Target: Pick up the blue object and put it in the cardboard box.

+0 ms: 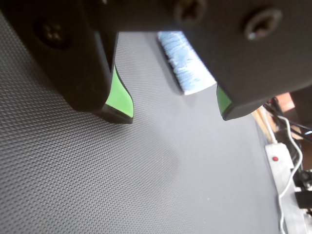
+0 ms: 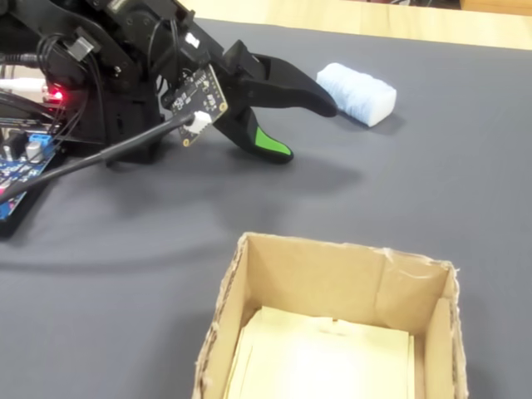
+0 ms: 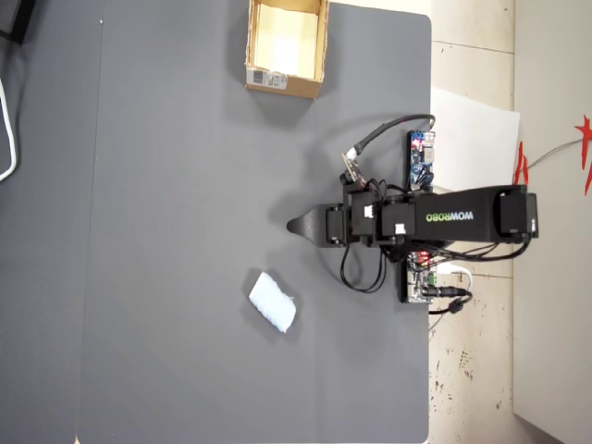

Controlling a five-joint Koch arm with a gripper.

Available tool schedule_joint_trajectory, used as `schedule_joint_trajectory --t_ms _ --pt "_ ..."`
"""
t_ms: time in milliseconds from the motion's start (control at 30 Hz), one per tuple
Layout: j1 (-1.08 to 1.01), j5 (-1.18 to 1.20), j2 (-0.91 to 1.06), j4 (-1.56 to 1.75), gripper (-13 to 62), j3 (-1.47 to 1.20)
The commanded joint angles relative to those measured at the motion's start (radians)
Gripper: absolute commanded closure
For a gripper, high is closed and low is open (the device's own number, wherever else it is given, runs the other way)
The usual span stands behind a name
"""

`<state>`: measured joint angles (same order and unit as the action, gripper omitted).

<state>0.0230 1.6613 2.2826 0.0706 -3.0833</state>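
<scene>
The blue object [image 1: 186, 64] is a pale blue soft block lying on the dark mat, also seen in the fixed view [image 2: 358, 93] and the overhead view [image 3: 273, 302]. My gripper [image 1: 176, 116] is open, its green-padded jaws spread wide with nothing between them. It hovers low over the mat, short of the block [image 2: 303, 129]. In the overhead view the gripper tip [image 3: 294, 225] is above and right of the block, apart from it. The cardboard box [image 2: 332, 287] stands open and upright in the fixed view's foreground, and at the mat's top edge in the overhead view [image 3: 287, 86].
A blue circuit board [image 3: 422, 157] and cables lie beside the arm base [image 3: 472, 217] at the mat's right edge. A white power strip [image 1: 279, 163] with a cable sits off the mat. White paper [image 3: 476, 139] lies on the floor.
</scene>
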Motion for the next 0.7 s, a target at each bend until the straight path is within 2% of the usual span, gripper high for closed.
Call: schedule_joint_trajectory --t_ms 0,667 --pt "0.009 0.048 0.084 -0.063 15.5 -0.035" --pt "0.057 0.144 0.084 -0.066 15.5 -0.035"
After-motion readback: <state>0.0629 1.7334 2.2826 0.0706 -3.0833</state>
